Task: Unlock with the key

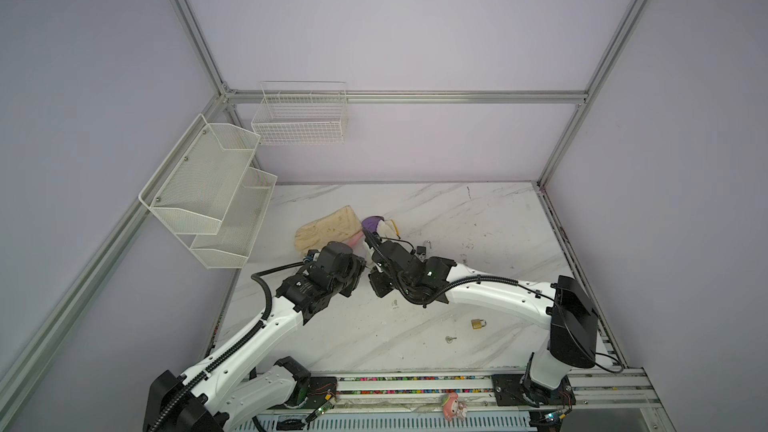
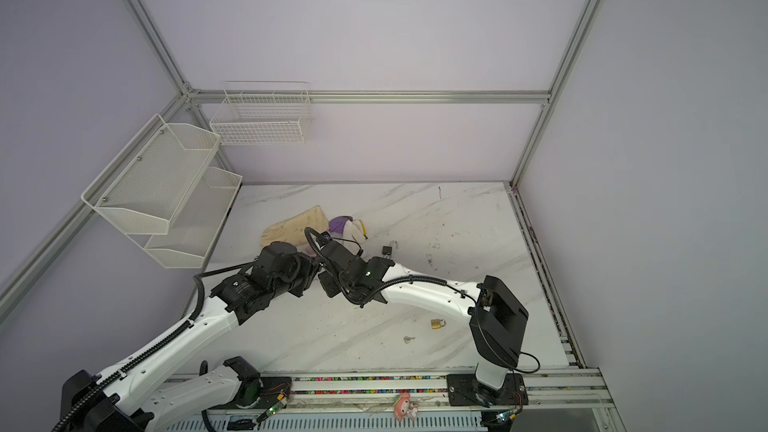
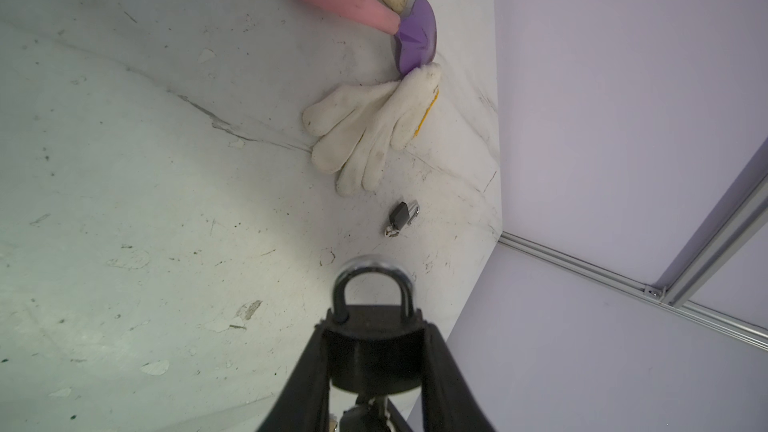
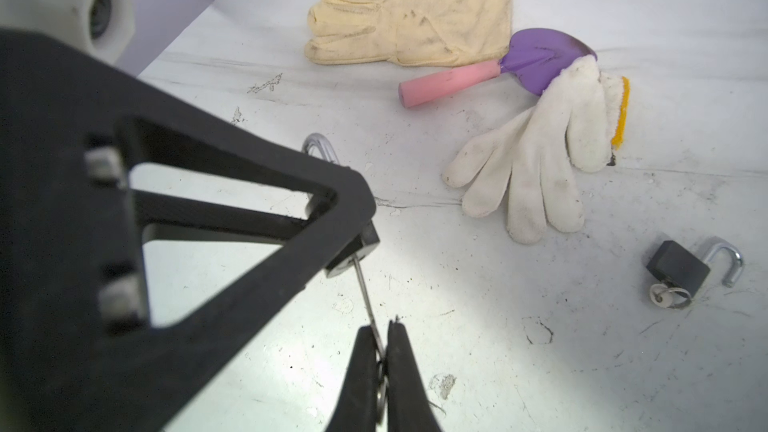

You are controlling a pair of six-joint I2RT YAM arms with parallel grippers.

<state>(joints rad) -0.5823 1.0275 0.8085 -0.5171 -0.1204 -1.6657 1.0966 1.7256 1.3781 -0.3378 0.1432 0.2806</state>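
left gripper (image 3: 374, 323) clamped on the black padlock (image 3: 374, 361) by its body, held clear of the table (image 3: 124, 201). Shackle points away from the wrist, both legs look seated. right gripper (image 4: 381, 340) pinched tight on the key (image 4: 362, 286) at its bow end, blade running up to the padlock's underside. Tip is at the keyway, I can't tell how deep it sits. In both top views the two grippers meet nose to nose over mid-table, just in front of the gloves

Rest on the table: second black padlock (image 4: 678, 270), shackle swung open, key and ring in it, near the white glove (image 4: 536, 164). Purple trowel (image 4: 540, 60) with pink handle lies between that and the yellow glove (image 4: 415, 18), with the white glove's cuff over the blade. Brass padlock (image 1: 478, 323) and a loose key (image 1: 450, 339) sit near each other by the right arm, toward the front edge
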